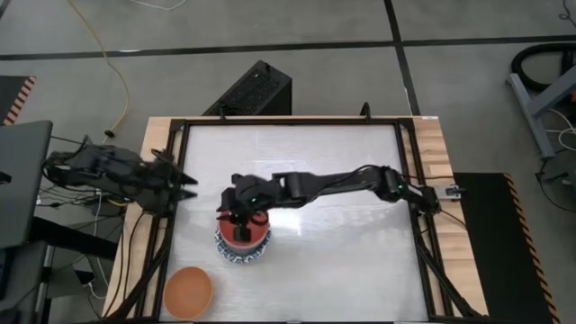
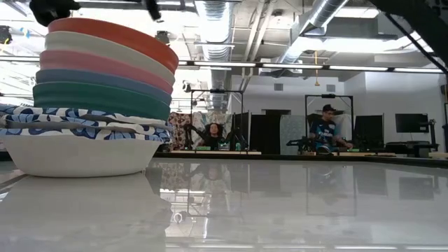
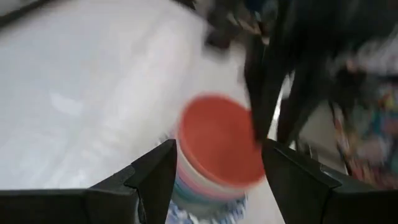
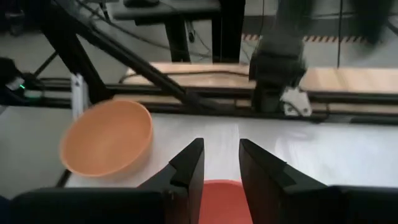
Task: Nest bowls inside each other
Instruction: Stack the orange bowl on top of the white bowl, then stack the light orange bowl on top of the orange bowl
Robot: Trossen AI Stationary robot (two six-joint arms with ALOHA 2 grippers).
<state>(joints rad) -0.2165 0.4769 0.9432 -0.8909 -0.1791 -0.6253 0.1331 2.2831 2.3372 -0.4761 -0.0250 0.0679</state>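
A stack of nested bowls (image 1: 243,245) (image 2: 98,98) stands left of the table's middle. Its lowest bowl, white with a blue-patterned rim (image 2: 77,154), rests on the table, and a red bowl (image 4: 217,199) (image 3: 217,140) is on top. A single orange bowl (image 1: 187,290) (image 4: 109,140) stands upright by the near left corner. My right gripper (image 1: 238,218) (image 4: 221,146) hovers just over the red bowl, open by a narrow gap with nothing between its fingers. My left gripper (image 1: 189,186) (image 3: 217,149) moves, open, at the table's left edge, pointing toward the stack.
A black frame rail (image 1: 175,207) borders the table. Bare tabletop (image 1: 342,243) spreads to the right of the stack. A black box (image 1: 256,90) sits beyond the far edge. In the room behind, people (image 2: 325,129) sit at other tables.
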